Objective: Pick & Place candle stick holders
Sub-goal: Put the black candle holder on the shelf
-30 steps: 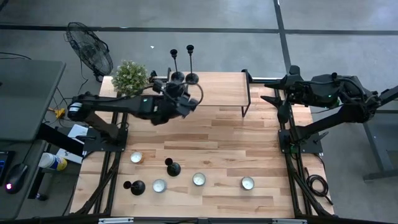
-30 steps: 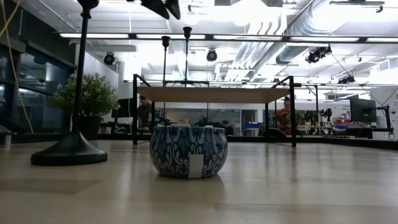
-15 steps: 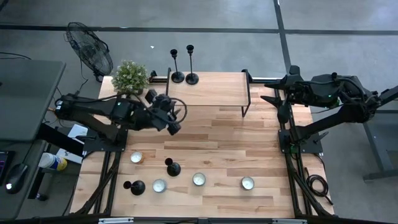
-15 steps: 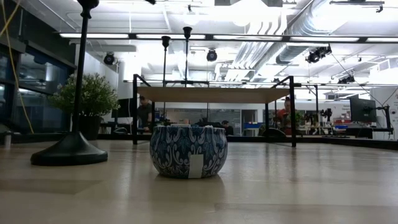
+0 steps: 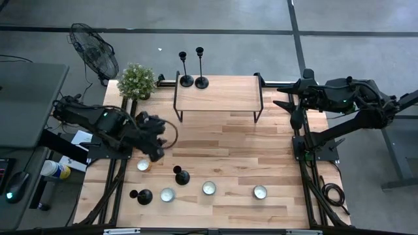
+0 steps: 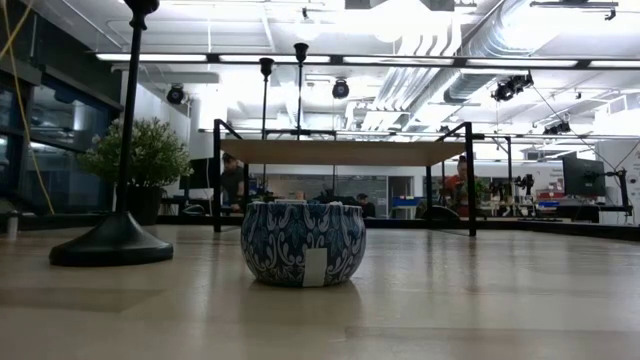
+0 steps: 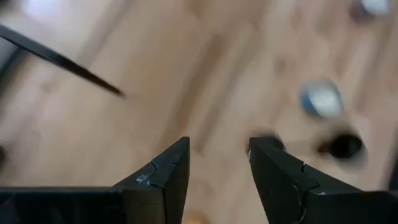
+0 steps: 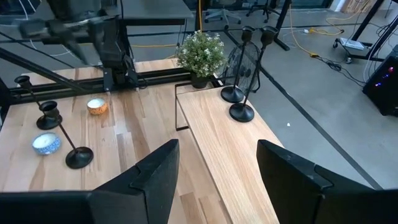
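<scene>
Two black candle stick holders (image 5: 186, 80) (image 5: 201, 81) stand upright on their round bases at the far left end of the raised wooden shelf (image 5: 222, 94). Two more rest on their bases on the table near the front, one (image 5: 181, 176) right of the other (image 5: 144, 196). My left gripper (image 5: 155, 154) hovers open over the table's left part, pointing slantwise down, with nothing between its fingers (image 7: 217, 146). My right gripper (image 5: 281, 96) waits open, high at the shelf's right end (image 8: 217, 146).
A copper tealight cup (image 5: 143, 165) lies just below my left gripper. Silver tealight cups (image 5: 167, 194) (image 5: 208, 188) (image 5: 260, 192) sit along the near edge. A potted plant (image 5: 137, 80) stands at the far left corner. A blue patterned tin (image 6: 303, 243) stands in the middle of the low view.
My left gripper has swung away from the shelf's left end toward the table's left and near edges, tipping from nearly level to pointing down at the table. Its fingers have kept the same gap and carry nothing. The candle stick holders have stayed where they stood.
</scene>
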Controlling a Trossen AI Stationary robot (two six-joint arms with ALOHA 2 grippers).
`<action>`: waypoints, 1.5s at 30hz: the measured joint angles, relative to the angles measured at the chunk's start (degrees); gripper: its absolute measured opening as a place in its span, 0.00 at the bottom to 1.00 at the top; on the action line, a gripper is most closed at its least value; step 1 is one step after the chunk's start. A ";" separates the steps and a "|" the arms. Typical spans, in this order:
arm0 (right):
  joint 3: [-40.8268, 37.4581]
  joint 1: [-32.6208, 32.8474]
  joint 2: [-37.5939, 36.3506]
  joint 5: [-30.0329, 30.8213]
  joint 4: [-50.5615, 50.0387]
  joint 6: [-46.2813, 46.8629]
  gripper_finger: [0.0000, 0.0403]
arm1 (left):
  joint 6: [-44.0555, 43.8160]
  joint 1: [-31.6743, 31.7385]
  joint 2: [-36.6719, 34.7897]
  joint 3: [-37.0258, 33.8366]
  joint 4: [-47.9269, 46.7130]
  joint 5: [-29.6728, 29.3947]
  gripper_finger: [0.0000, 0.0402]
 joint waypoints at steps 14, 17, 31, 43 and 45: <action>0.00 -0.02 1.45 -0.48 -0.02 -0.13 0.52 | -6.78 -14.41 0.15 -1.64 -3.67 26.24 0.39; 0.00 -0.02 1.53 -1.54 0.00 -0.67 0.52 | -11.98 -16.99 0.53 -2.87 -3.82 28.20 0.39; 0.00 0.02 1.57 -6.56 -0.01 -1.57 0.52 | -48.11 -25.46 6.43 -4.94 -1.29 33.01 0.39; 0.00 0.04 1.55 -9.55 -0.01 -2.69 0.52 | -63.92 -35.47 8.10 -4.96 -0.46 22.31 0.40; 0.00 0.04 1.55 -9.69 -0.01 -2.95 0.52 | -65.03 -35.61 8.30 -4.94 -0.39 21.90 0.40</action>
